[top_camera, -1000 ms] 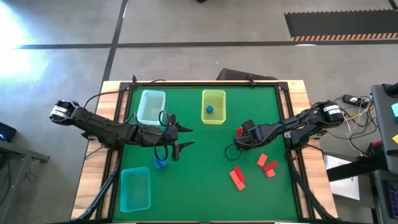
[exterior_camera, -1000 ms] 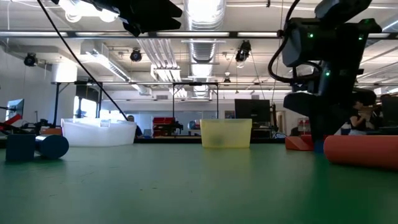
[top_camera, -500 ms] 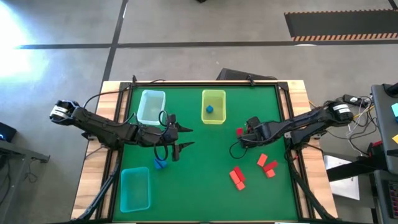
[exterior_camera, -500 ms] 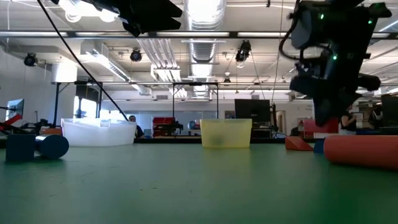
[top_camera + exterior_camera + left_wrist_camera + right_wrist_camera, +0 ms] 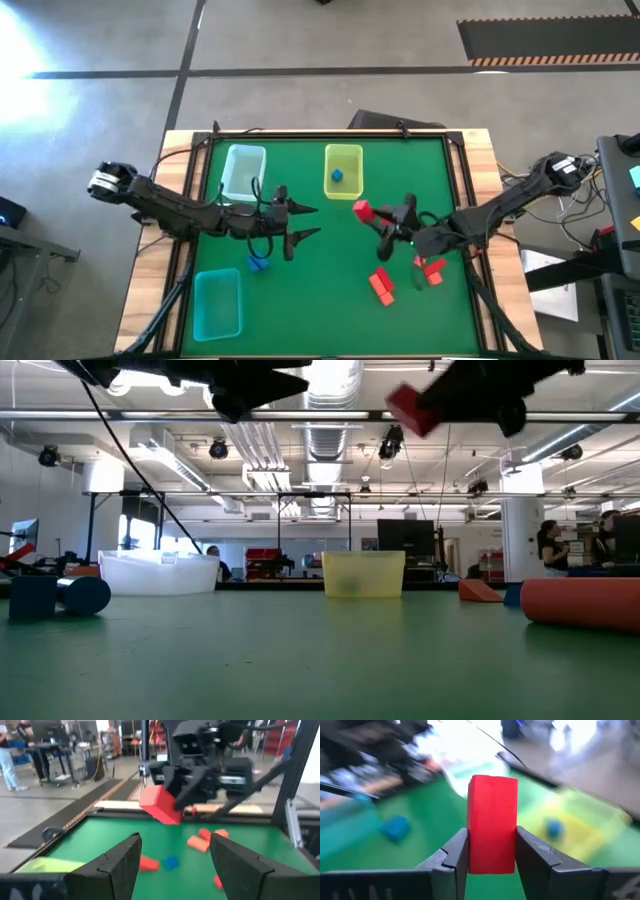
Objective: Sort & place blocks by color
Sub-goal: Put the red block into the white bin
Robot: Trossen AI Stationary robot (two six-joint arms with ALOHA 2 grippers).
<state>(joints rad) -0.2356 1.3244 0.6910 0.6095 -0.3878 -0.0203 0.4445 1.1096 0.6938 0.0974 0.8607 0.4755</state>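
Views differ in what they give us. From above we see the whole green table (image 5: 330,290): the right gripper (image 5: 370,214) reaches toward the middle, carrying a red block (image 5: 362,209) near the yellow-green tray (image 5: 343,153), which holds one blue block (image 5: 338,176). A pale blue tray (image 5: 243,170) sits beside it, and a teal tray (image 5: 217,305) lies at the near left corner. The left gripper (image 5: 303,222) hangs over the table's left half, its fingers spread apart and empty, with a blue block (image 5: 258,264) on the cloth close by. A cluster of red blocks (image 5: 382,286) lies under and beside the right arm.

The level view tells us what the top view cannot: the held block (image 5: 408,407) is well above the table, tilted, near the top of the picture. We also see the yellow-green tray (image 5: 363,574) end-on and a red cylinder-like piece (image 5: 580,603) at the right, close to the lens.

The right wrist view shows the grip best. The fingers (image 5: 451,854) are clamped on the lower half of the red block (image 5: 492,822), which stands upright between them, a short bar with flat faces and squared corners, plain red all over.

From the left wrist we see the same block (image 5: 160,805) from the other side, held by the right gripper (image 5: 175,795) above the cloth, with several red pieces and one blue one (image 5: 171,863) lying beyond. We see the left arm's own fingers (image 5: 120,865) standing wide with nothing between them.
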